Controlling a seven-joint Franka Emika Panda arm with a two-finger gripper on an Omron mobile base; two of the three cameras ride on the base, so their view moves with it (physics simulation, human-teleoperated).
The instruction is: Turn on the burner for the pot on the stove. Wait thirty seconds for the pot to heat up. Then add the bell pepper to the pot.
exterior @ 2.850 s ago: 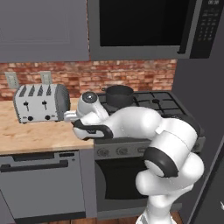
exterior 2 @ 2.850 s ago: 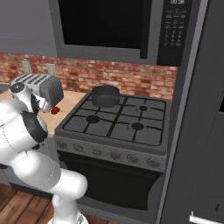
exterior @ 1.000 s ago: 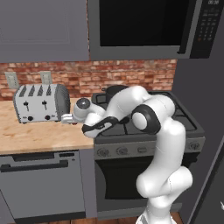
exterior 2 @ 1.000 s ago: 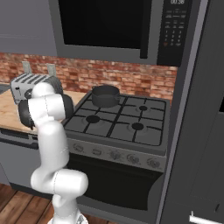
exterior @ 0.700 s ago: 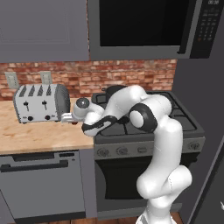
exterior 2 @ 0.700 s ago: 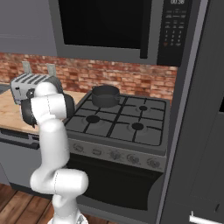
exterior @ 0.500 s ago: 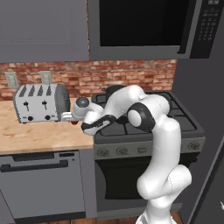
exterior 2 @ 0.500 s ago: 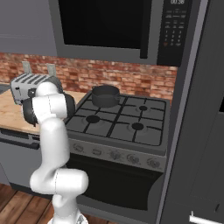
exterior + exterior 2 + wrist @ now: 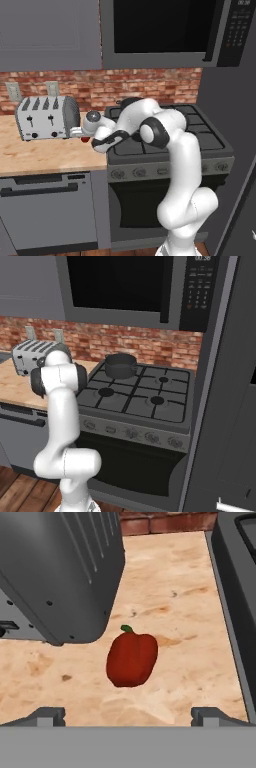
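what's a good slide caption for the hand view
Open tool poised over the red bell pepper on the wooden counter, between the toaster and the stove edge.

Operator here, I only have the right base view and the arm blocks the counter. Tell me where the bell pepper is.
Observer: The bell pepper lies on the wooden counter just beside the toaster, not touching it, in the hand view.
Operator: Report the gripper.
Observer: The gripper hangs over the pepper with its jaws open, one fingertip to each side and nothing between them.
Operator: Give me the stove's position relative to the pepper.
Observer: In the left base view, the stove starts just right of the pepper, and the pot sits on the rear left burner.
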